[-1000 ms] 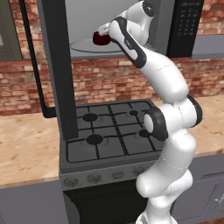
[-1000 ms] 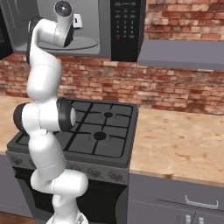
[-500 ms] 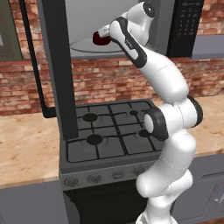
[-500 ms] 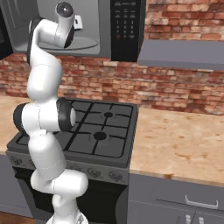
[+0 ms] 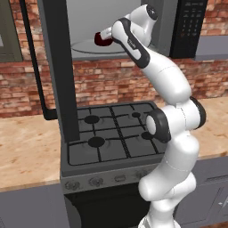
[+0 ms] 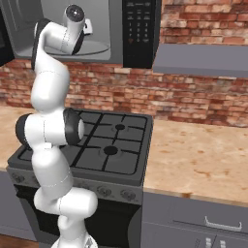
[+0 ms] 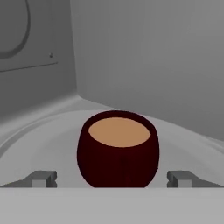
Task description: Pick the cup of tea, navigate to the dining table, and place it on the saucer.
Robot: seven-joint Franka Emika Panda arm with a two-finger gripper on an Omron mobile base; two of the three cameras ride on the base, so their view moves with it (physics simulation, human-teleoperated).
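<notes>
Reaching into the open microwave (image 5: 178, 26), gripper (image 7: 113, 178) spread wide either side of the cup of tea (image 7: 118, 149) on the turntable (image 7: 52, 148), nothing gripped, door (image 5: 55, 67) left, stove (image 5: 111, 133) below.

One cup of tea (image 7: 118, 148), one microwave (image 6: 121, 29), one stove (image 5: 111, 133).

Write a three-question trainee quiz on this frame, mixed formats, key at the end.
1. True or false: the cup of tea stands on the stove.
2. Multiple choice: the fingertips of the tool are (a) closed on the cup, (b) either side of the cup, apart, (c) above its rim.
3. Fill in: the liquid in the cup looks light ____.

Key: 1 false, it stands on the turntable inside the open microwave. 2 b. 3 brown.
</notes>
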